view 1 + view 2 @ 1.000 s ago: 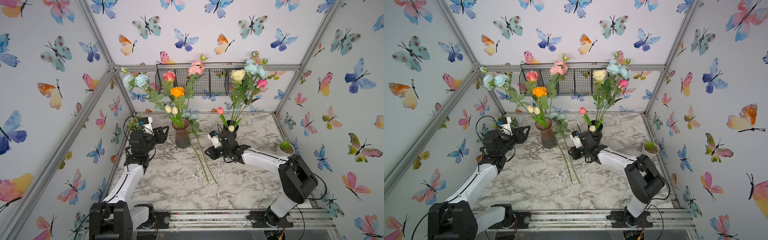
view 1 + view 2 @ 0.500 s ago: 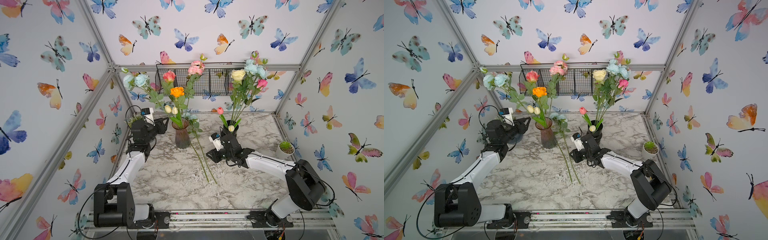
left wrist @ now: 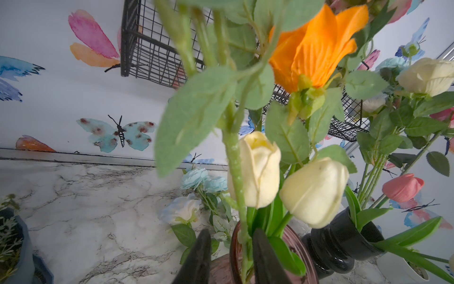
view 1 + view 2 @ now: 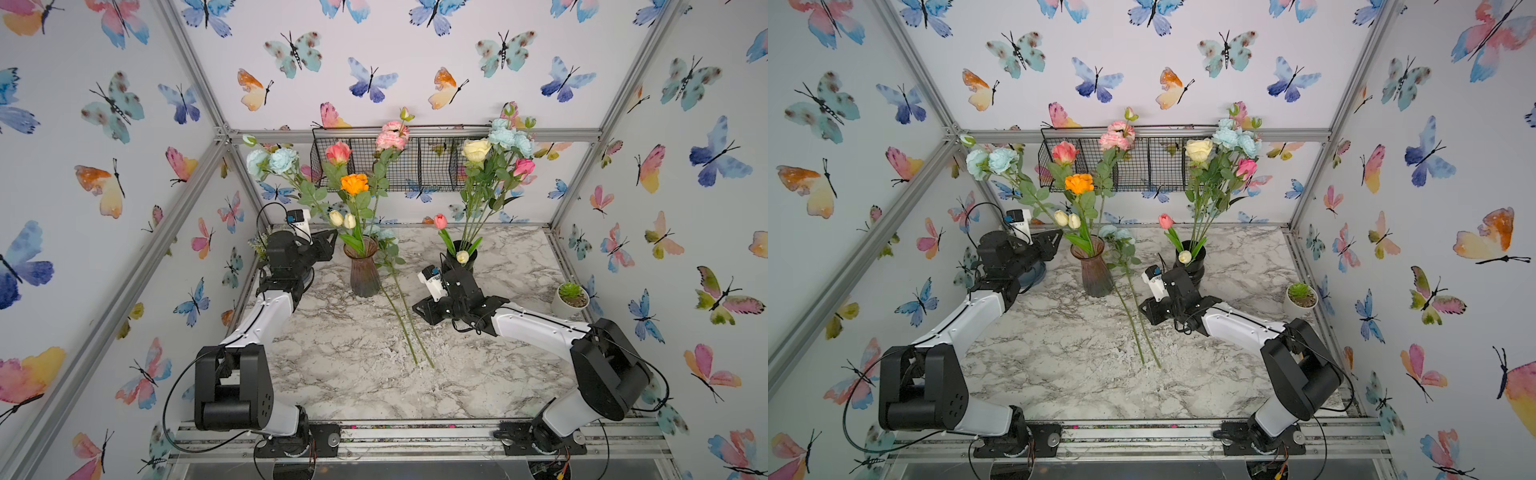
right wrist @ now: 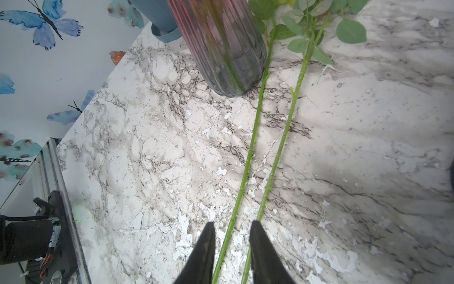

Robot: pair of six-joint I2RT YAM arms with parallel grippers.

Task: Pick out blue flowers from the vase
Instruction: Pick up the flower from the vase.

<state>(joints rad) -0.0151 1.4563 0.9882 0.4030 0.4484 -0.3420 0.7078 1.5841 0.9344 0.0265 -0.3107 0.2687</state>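
Blue flowers (image 4: pixel 272 160) leaning left from purple vase (image 4: pixel 365 274). Left hand (image 3: pixel 231 231) at vase rim, fingers (image 3: pixel 199 258) parted around 1 green stem (image 3: pixel 237 177), probably theirs. Best pinched, then drawn up along its lean, clear of cream tulips (image 3: pixel 255 169). 2 more blue stems (image 4: pixel 404 328) flat on table (image 4: pixel 353 374); right hand (image 5: pixel 232 223) low over them, slightly spread, empty. Another blue cluster (image 4: pixel 509 137) in black vase (image 3: pixel 344 243).

butterfly-papered walls (image 4: pixel 415 62) with a black wire basket (image 4: pixel 419 162), marble-patterned tabletop (image 4: pixel 353 374) below
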